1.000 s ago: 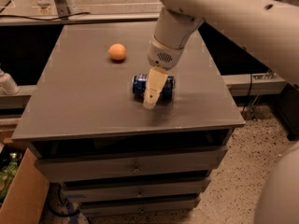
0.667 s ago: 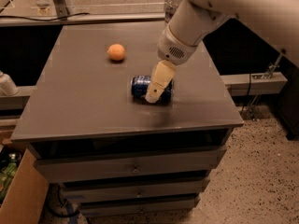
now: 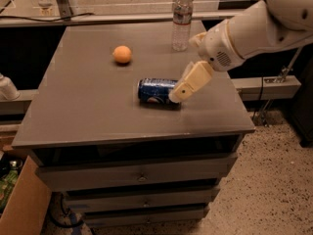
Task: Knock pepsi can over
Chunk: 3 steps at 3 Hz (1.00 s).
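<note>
The pepsi can (image 3: 155, 91), dark blue with a silver rim, lies on its side near the middle right of the grey cabinet top (image 3: 88, 106). My gripper (image 3: 177, 96) reaches in from the right on the white arm (image 3: 244, 33). Its tan fingers (image 3: 190, 82) slope down to the left and end at the can's right end, overlapping it in this view.
An orange fruit (image 3: 122, 54) sits behind and left of the can. A clear water bottle (image 3: 181, 19) stands upright at the back right. Drawers (image 3: 142, 175) front the cabinet. A cardboard box (image 3: 24, 204) is on the floor at lower left.
The arm has swung away to the right and uncovered the water bottle. The gripper now slants in from the right at the can's end. The can still lies on its side.
</note>
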Each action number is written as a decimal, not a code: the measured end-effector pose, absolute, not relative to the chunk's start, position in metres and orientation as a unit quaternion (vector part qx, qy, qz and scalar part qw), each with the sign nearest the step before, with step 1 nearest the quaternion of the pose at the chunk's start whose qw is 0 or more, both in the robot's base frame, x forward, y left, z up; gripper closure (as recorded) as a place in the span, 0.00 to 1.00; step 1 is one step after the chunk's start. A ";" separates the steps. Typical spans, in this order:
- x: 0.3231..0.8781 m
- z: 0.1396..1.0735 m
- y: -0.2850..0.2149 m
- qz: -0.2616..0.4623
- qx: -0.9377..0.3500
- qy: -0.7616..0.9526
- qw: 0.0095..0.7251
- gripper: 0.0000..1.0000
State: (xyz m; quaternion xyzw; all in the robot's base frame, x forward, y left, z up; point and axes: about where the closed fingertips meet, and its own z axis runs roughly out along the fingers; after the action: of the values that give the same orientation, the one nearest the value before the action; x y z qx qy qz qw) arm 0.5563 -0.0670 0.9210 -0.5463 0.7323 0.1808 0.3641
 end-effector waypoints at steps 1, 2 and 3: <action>0.553 0.928 -0.072 0.190 -0.535 0.733 0.375 0.00; 0.555 0.926 -0.073 0.190 -0.539 0.731 0.372 0.00; 0.566 0.920 -0.104 0.179 -0.540 0.736 0.367 0.00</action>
State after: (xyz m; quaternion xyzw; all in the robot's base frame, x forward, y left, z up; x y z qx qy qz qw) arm 0.5659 -0.1040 0.9196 -0.5400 0.7361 0.1795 0.3667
